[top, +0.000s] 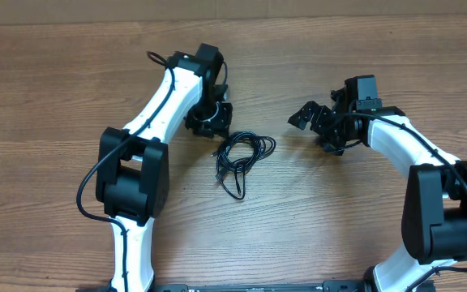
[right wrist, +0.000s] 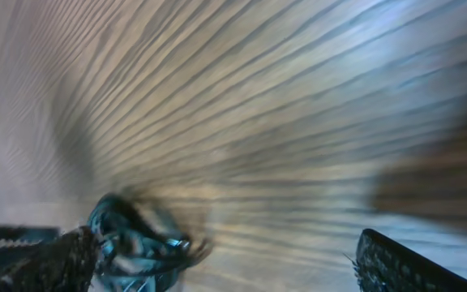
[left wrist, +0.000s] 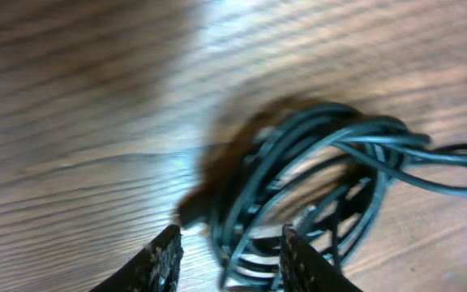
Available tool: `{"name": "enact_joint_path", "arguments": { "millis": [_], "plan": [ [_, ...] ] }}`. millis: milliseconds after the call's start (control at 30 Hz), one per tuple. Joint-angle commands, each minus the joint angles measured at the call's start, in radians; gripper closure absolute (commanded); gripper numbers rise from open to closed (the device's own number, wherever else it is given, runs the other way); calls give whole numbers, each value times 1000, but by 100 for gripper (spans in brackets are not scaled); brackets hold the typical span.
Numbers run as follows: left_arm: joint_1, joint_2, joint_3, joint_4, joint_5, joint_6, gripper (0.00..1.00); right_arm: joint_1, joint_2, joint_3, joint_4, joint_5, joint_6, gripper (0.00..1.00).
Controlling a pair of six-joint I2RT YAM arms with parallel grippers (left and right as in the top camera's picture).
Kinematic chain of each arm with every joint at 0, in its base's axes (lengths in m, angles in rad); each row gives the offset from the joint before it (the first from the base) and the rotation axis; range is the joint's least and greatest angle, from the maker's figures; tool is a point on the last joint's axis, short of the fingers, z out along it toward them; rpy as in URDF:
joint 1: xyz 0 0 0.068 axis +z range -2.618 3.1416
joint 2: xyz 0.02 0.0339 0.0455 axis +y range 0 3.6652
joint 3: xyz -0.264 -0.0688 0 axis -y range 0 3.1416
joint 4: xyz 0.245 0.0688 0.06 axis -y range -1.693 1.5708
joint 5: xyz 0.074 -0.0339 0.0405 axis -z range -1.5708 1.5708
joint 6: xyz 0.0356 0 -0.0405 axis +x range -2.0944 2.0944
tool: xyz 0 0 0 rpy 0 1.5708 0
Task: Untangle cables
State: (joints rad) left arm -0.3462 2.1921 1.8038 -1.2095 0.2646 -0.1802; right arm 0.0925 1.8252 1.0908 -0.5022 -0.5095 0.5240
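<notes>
overhead view: you see the cables [top: 238,156] lying as 1 small bunch of thin black loops on the wooden table [top: 47,97], between the 2 arms, with a tail trailing toward the near edge. the left gripper [top: 209,122] sits just beside the bunch's upper left; the right gripper [top: 316,130] is off to the other side, apart from it. by my reading the untangling has barely begun: nothing is laid out separately, and every loop is left to pull free. left wrist view: the left gripper [left wrist: 232,264] has its 2 fingers parted, with coiled strands of the cables [left wrist: 314,174] running into the gap, and nothing looks pinched. the fingertips are in view just above the bottom edge and the picture is soft, so you cannot count cords or find a plug. right wrist view: the right gripper [right wrist: 225,247] is spread wide and holds nothing; the cables [right wrist: 136,239] are a blurred dark-teal smudge near its left finger [right wrist: 47,259].
</notes>
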Motion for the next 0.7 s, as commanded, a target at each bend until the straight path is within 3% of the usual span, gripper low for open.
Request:
{"name": "enact_joint_path", "arguments": {
  "millis": [0,300,667],
  "plan": [
    [-18,15,-7,11,21,28,60,35,4,-5,-5,-61,3,2],
    [-27,26,-18,17,-117,27,62,126,4,-5,-10,-10,4,7],
    [-29,27,-126,120,-34,28,61,202,4,-5,2,92,5,10]
  ]
}}
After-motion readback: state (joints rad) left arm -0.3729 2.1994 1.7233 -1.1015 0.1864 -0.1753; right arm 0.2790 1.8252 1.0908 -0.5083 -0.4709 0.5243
